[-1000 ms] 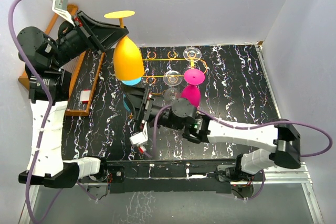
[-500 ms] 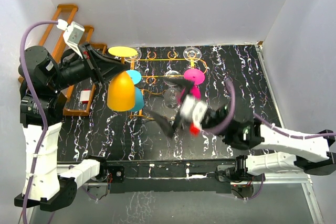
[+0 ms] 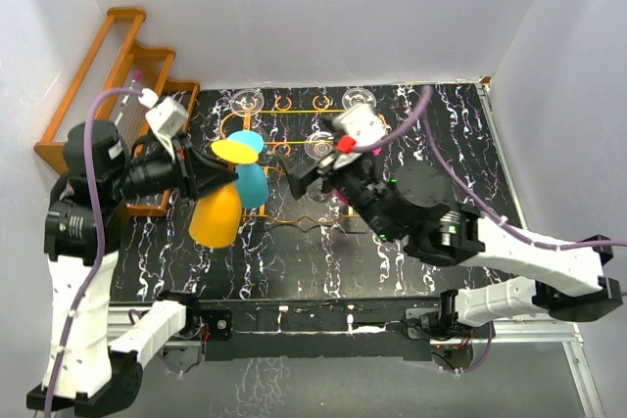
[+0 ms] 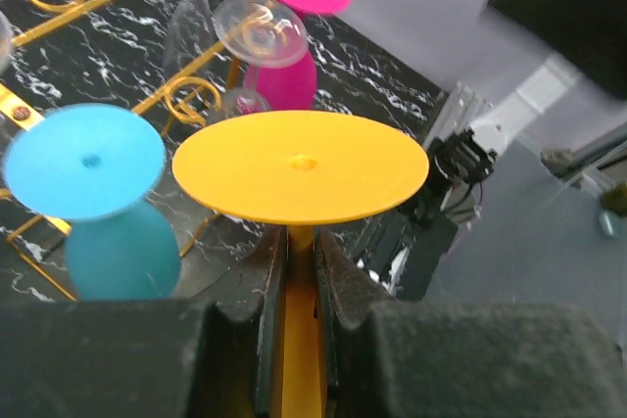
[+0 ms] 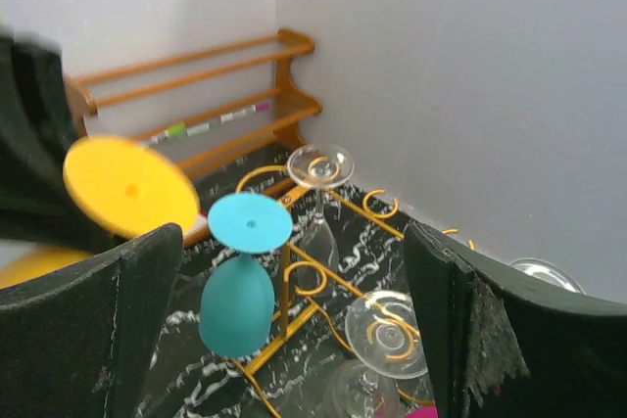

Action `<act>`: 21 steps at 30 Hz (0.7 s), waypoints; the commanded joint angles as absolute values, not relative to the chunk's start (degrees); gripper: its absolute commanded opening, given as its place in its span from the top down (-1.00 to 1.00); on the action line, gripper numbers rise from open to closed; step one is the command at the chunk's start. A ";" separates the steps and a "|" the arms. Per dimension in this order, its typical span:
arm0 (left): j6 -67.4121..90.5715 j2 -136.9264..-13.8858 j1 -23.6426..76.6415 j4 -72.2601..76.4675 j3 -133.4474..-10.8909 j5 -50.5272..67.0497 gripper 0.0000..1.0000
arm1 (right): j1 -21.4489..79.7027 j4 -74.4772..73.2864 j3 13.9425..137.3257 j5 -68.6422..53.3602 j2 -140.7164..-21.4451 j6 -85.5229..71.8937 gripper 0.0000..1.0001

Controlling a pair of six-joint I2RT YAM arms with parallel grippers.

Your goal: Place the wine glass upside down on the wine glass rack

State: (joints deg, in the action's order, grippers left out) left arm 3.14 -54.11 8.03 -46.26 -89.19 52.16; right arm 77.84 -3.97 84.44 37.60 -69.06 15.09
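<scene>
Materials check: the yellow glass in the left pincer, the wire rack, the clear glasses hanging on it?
Yellow glass: opaque, matte, uniform colour; likely plastic.
Wire rack: thin bent rod with an orange-gold sheen; probably coated metal.
Clear glasses: transparent with bright glints; glass or clear plastic, can't tell.

Your wine glass (image 3: pixel 217 210) is opaque orange-yellow, upside down and tilted, flat round foot uppermost; its stem is pinched in the left gripper (image 4: pixel 300 261), just beside the rack's left end. Your wine glass rack (image 3: pixel 321 103) is thin gold wire with ring slots; teal (image 3: pixel 253 183), pink (image 4: pixel 289 75) and clear glasses (image 3: pixel 360 98) hang in it upside down.
</scene>
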 commanded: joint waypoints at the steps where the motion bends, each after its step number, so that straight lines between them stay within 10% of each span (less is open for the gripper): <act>1: 2.38 -46.70 7.02 -39.72 -81.10 57.47 1.00 | 77.56 6.92 83.51 40.62 -61.64 11.43 -0.97; 8: 7.39 -45.36 4.39 -30.03 -71.21 57.33 1.00 | 75.11 0.43 92.17 47.60 -67.43 10.93 -0.97; 12: 5.38 -50.80 6.01 -30.61 -74.53 52.04 1.00 | 53.91 -20.08 108.60 26.21 -77.48 -7.40 -0.96; 21: 1.80 -65.63 31.20 -33.67 -89.13 24.72 1.00 | 38.53 -20.80 110.45 13.20 -82.69 -13.61 -0.96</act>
